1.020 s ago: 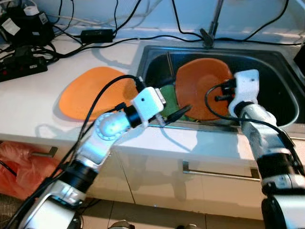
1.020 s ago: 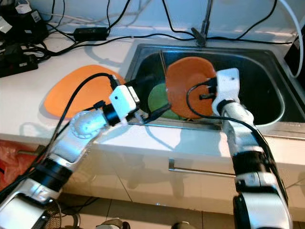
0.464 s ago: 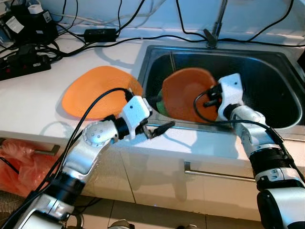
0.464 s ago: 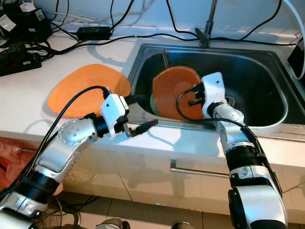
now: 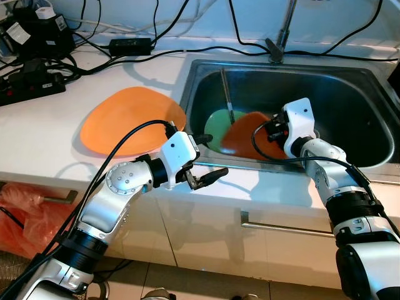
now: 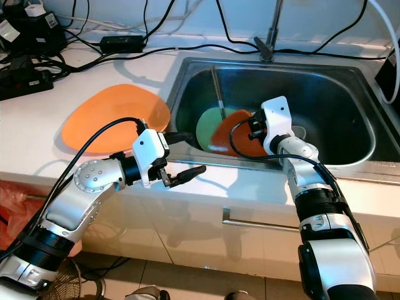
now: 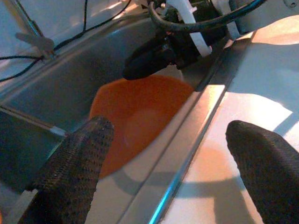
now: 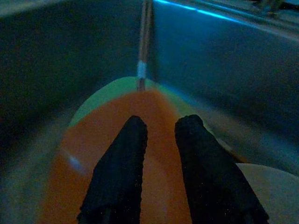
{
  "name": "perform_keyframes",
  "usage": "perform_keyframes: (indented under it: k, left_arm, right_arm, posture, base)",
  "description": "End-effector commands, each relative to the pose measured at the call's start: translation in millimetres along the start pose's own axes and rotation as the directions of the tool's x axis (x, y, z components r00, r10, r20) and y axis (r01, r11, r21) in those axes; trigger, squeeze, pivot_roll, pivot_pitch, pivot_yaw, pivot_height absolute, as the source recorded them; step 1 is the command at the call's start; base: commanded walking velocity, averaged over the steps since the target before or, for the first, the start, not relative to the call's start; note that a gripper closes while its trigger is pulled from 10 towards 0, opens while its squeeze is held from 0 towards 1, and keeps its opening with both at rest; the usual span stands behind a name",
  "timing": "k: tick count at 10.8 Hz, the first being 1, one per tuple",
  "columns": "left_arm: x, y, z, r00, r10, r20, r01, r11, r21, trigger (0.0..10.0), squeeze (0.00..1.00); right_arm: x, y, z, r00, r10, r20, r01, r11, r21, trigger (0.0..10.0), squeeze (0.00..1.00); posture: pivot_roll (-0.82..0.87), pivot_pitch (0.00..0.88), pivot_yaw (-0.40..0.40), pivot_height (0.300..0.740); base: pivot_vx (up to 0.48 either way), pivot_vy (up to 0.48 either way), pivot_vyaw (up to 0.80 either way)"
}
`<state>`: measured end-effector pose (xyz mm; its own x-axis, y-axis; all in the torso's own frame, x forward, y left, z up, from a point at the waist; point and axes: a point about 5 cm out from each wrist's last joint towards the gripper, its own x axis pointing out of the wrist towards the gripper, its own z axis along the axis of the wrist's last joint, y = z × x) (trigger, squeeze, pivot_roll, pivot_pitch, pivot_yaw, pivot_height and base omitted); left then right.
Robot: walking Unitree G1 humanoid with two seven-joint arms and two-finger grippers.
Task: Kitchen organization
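A dark orange plate lies tilted in the steel sink, partly over a green plate. My right gripper reaches into the sink, and its fingers stand close together at that plate's right rim, slightly open. In the left wrist view the same plate rests against the sink's front wall. My left gripper hovers open over the counter's front edge, holding nothing. A larger light orange plate lies flat on the white counter, left of the sink.
Chopsticks lean against the sink's back wall beside the faucet. Power strips and black cables crowd the counter's back left. A red bag sits on the floor at the left. Drawer handles run below the counter.
The right gripper has lowered the dark orange plate from upright down onto the green plate. The left gripper has drawn back from the sink's edge to the counter front.
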<state>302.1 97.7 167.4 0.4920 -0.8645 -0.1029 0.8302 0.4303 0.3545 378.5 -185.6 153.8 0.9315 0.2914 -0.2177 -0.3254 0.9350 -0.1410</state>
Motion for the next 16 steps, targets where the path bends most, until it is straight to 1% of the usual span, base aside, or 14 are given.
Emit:
perform_keyframes:
  k: [1, 2, 4, 5, 6, 7, 9, 10, 11, 12, 13, 14, 15, 16]
  left_arm:
    - [-0.9, 2.2, 3.5, 1.000, 0.002, -0.001, -0.002, 1.000, 0.009, 10.0, 1.00]
    - [-0.3, 8.2, 6.7, 0.999, 0.036, 0.000, -0.036, 0.999, 0.003, 10.0, 1.00]
    - [-1.4, 13.9, 8.0, 0.997, 0.070, -0.009, -0.070, 0.997, 0.015, 10.0, 1.00]
    - [-6.7, 25.5, 7.6, 0.987, 0.159, -0.020, -0.159, 0.987, 0.034, 10.0, 1.00]
    - [-14.0, 39.1, 7.7, 0.966, 0.258, -0.035, -0.256, 0.965, 0.053, 10.0, 1.00]
    - [-18.6, 44.7, 6.9, 0.956, 0.288, -0.061, -0.282, 0.956, 0.083, 10.0, 1.00]
    - [-33.4, 61.1, 6.2, 0.933, 0.330, -0.143, -0.294, 0.929, 0.226, 10.0, 1.00]
    - [-37.6, 66.2, 5.7, 0.923, 0.346, -0.166, -0.302, 0.922, 0.242, 10.0, 1.00]
    - [-39.3, 67.5, 5.6, 0.921, 0.349, -0.173, -0.299, 0.918, 0.260, 10.0, 1.00]
    - [-47.1, 69.7, 3.7, 0.916, 0.338, -0.217, -0.261, 0.912, 0.317, 10.0, 1.00]
    - [-51.2, 69.2, 2.0, 0.911, 0.335, -0.239, -0.247, 0.910, 0.333, 10.0, 1.00]
    - [-54.7, 63.8, -2.1, 0.915, 0.297, -0.273, -0.197, 0.919, 0.341, 10.0, 0.60]
    - [-56.3, 60.6, -4.0, 0.918, 0.271, -0.289, -0.168, 0.927, 0.336, 10.0, 0.00]
    - [-58.0, 57.9, -3.9, 0.923, 0.241, -0.299, -0.125, 0.925, 0.358, 10.0, 0.00]
  right_arm:
    - [1.0, 0.6, 7.1, 1.000, 0.022, 0.019, -0.022, 1.000, 0.006, 10.0, 1.00]
    - [0.5, 3.4, 7.6, 0.998, 0.053, 0.017, -0.053, 0.998, -0.016, 10.0, 1.00]
    - [-1.6, 7.9, 9.0, 0.995, 0.098, 0.027, -0.097, 0.994, -0.051, 10.0, 1.00]
    - [-5.1, 7.7, 19.9, 0.989, 0.110, 0.099, -0.107, 0.994, -0.035, 10.0, 1.00]
    - [-8.2, 5.6, 27.3, 0.983, 0.090, 0.158, -0.090, 0.996, -0.006, 10.0, 1.00]
    - [-10.5, 6.1, 32.8, 0.975, 0.095, 0.202, -0.100, 0.995, 0.013, 10.0, 1.00]
    - [-14.1, 7.6, 49.7, 0.958, 0.081, 0.275, -0.102, 0.993, 0.063, 10.0, 1.00]
    - [-15.1, 8.2, 49.8, 0.958, 0.081, 0.275, -0.108, 0.991, 0.084, 10.0, 1.00]
    - [-15.4, 8.6, 49.3, 0.958, 0.084, 0.274, -0.111, 0.990, 0.087, 10.0, 1.00]
    - [-17.9, 10.8, 47.8, 0.957, 0.101, 0.271, -0.131, 0.987, 0.095, 10.0, 1.00]
    - [-18.6, 10.5, 48.2, 0.958, 0.101, 0.268, -0.131, 0.987, 0.097, 10.0, 1.00]
    - [-18.4, 10.3, 48.8, 0.959, 0.102, 0.266, -0.133, 0.986, 0.100, 10.0, 0.96]
    - [-18.5, 10.4, 48.7, 0.959, 0.103, 0.262, -0.134, 0.986, 0.103, 10.0, 0.70]
    - [-18.0, 10.3, 48.3, 0.961, 0.105, 0.257, -0.136, 0.985, 0.103, 10.0, 0.11]
  posture:
    - [0.14, 0.045, 0.018, 0.740]
    - [0.14, 0.043, 0.018, 0.740]
    - [0.15, 0.041, 0.016, 0.740]
    - [0.15, 0.041, 0.016, 0.740]
    - [0.15, 0.038, 0.009, 0.740]
    - [0.15, 0.040, 0.003, 0.740]
    - [0.15, 0.039, -0.001, 0.740]
    - [0.15, 0.038, -0.005, 0.740]
    - [0.15, 0.038, -0.005, 0.740]
    - [0.15, 0.040, -0.007, 0.740]
    - [0.15, 0.041, -0.010, 0.740]
    - [0.15, 0.041, -0.013, 0.740]
    - [0.15, 0.042, -0.016, 0.740]
    - [0.15, 0.042, -0.016, 0.740]
  base:
    - [0.000, 0.000, 0.00]
    - [0.000, 0.000, 0.00]
    - [0.000, 0.000, 0.00]
    - [0.000, 0.000, 0.00]
    - [0.000, 0.000, 0.00]
    - [0.000, 0.000, 0.00]
    - [0.000, 0.000, 0.00]
    - [0.000, 0.000, 0.00]
    - [0.000, 0.000, 0.00]
    - [0.000, 0.000, 0.00]
    - [0.000, 0.000, 0.00]
    - [0.000, 0.000, 0.00]
    - [0.000, 0.000, 0.00]
    - [0.000, 0.000, 0.00]
